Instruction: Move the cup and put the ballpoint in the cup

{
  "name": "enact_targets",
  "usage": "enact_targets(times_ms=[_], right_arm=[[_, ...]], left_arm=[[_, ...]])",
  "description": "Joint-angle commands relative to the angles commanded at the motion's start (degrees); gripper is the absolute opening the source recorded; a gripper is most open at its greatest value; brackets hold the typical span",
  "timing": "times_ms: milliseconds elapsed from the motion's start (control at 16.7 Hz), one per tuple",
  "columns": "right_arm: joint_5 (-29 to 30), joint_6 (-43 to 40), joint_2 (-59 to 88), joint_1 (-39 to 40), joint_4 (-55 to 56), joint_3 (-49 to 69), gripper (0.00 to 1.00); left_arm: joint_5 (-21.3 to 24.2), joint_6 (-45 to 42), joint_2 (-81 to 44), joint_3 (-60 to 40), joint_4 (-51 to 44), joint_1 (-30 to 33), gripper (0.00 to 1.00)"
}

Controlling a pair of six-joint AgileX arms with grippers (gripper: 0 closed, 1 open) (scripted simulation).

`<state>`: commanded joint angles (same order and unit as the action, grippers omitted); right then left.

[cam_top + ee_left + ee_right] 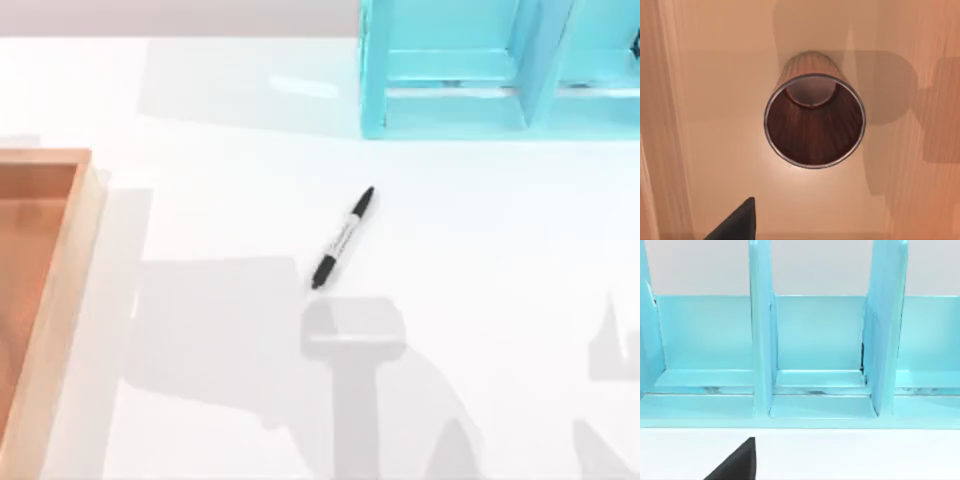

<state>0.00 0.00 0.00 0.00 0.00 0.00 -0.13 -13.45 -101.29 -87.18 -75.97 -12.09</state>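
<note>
Top view has the ballpoint (344, 238) lying mid-frame on the tabletop (480, 250); left wrist view looks into the cup (814, 120), standing in a wooden tray (60, 260). Nothing looks done yet; whether either end effector is open I cannot tell.

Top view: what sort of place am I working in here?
Likely a simulated office desk: a plain white table with a ballpoint lying on it, a turquoise divided desk organizer at the back, and a wooden tray at the left holding the cup.
</note>
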Motion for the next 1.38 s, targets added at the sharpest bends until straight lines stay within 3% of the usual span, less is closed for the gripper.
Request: enact_targets(times_ms=[420,900,1260,1380], right_arm=[[0.00,0.00,0.00,0.00,0.00,0.00,1.00],[0.00,0.00,0.00,0.00,0.00,0.00,1.00],[0.00,0.00,0.00,0.00,0.00,0.00,1.00],[0.00,0.00,0.00,0.00,0.00,0.00,1.00]], left_arm=[[0.00,0.08,-0.19,0.96,0.96,0.19,1.00],[0.02,-0.29,-3.91,16.15,20.32,-0.22,1.00],[0.02,-0.34,-4.37,17.81,22.09,-0.27,1.00],[0.02,-0.34,-4.37,17.81,22.09,-0.27,0.85]])
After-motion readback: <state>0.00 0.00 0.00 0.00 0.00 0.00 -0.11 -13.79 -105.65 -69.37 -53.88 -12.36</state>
